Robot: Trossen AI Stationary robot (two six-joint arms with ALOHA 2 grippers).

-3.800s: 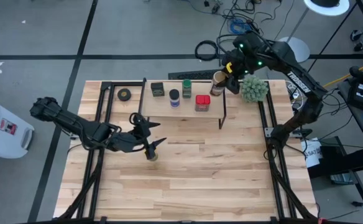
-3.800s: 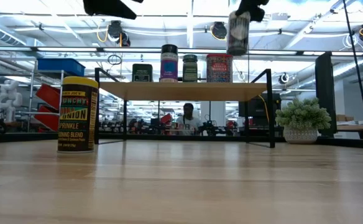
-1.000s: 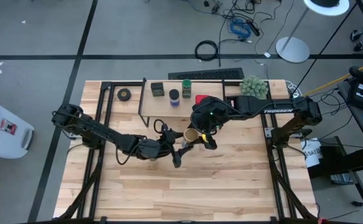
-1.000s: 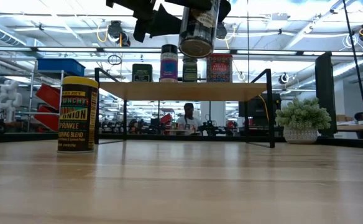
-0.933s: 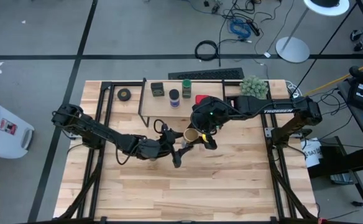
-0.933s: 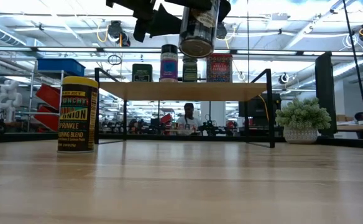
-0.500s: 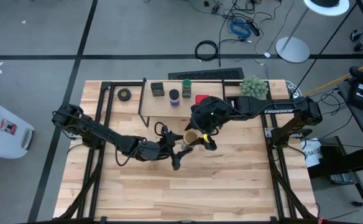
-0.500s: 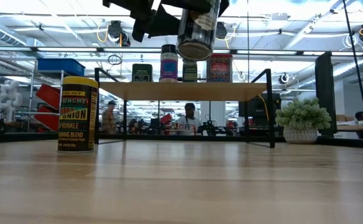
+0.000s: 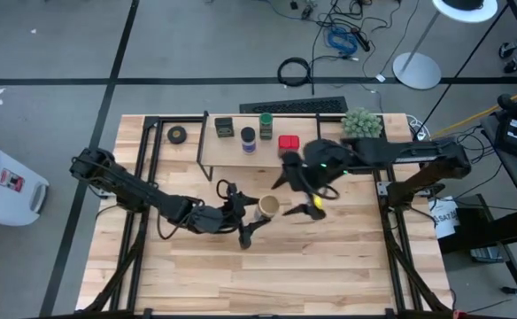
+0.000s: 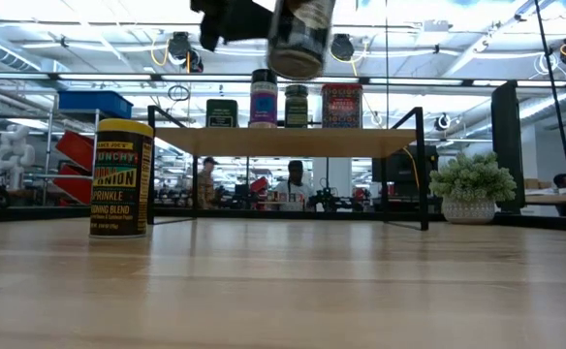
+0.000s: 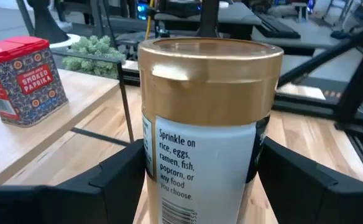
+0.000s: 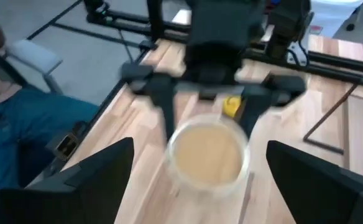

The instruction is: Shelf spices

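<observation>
1. High view: the low wooden shelf with thin black legs (image 9: 258, 152) stands at the far side of the light wooden table (image 9: 329, 266). On its top board sit the dark boxy tin (image 9: 224, 128), blue-lidded jar (image 9: 248, 138), green-lidded jar (image 9: 266, 124) and red square tin (image 9: 288, 143). In front of the shelf, the left gripper (image 9: 255, 217) clasps the tan-lidded jar (image 9: 268, 206) between its fingers. The right gripper (image 9: 304, 200) is just beside that jar, on the side away from the left arm, its fingers spread and apart from it.

2. Low view: the tan-lidded jar (image 10: 300, 39) hangs in the air above the shelf (image 10: 293, 141). The yellow-lidded jar (image 10: 121, 179) stands on the table in front of the shelf's left end.

3. Left wrist view: both dark fingers (image 11: 116, 180) press the tan-lidded jar's (image 11: 206, 118) sides; the red tin (image 11: 23, 79) stands on the shelf board beyond.

4. Right wrist view: the right fingers (image 12: 91, 171) stand wide, clear of the jar (image 12: 209, 152) held by the left gripper (image 12: 210, 99).
</observation>
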